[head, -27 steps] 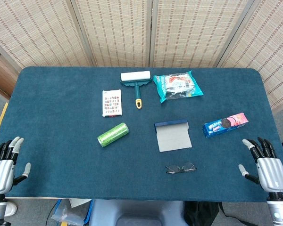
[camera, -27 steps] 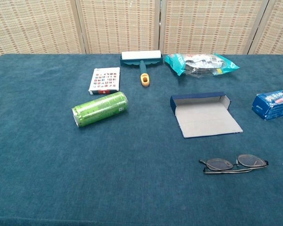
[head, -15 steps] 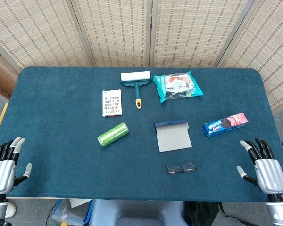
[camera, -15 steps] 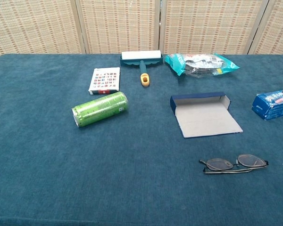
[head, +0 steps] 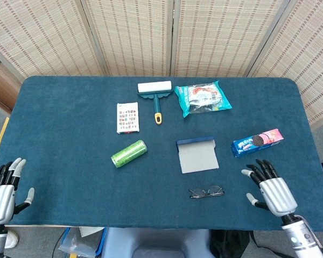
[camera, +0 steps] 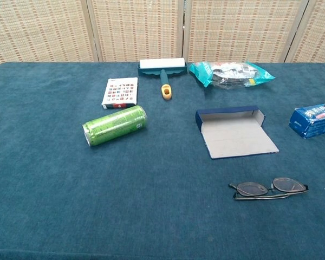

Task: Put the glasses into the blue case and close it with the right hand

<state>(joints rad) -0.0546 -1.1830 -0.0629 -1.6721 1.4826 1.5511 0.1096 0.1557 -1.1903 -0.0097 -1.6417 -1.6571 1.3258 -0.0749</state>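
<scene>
The glasses point(head: 206, 192) point(camera: 268, 188) lie folded on the blue cloth near the front edge, right of centre. Behind them the blue case point(head: 197, 155) point(camera: 234, 131) lies open, its grey-lined flap spread toward me. In the head view my right hand point(head: 271, 190) hovers to the right of the glasses, fingers spread, holding nothing. At the front left corner my left hand point(head: 2, 192) is also open and empty. Neither hand appears in the chest view.
A green can point(head: 128, 153) lies on its side left of the case. A small printed box point(head: 127, 117), a lint roller point(head: 155, 91) and a teal snack bag point(head: 203, 98) sit further back. A blue cookie packet point(head: 257, 142) lies right of the case.
My right hand has moved left and inward from the table's right front corner toward the glasses. The left hand has barely moved. The objects have not moved.
</scene>
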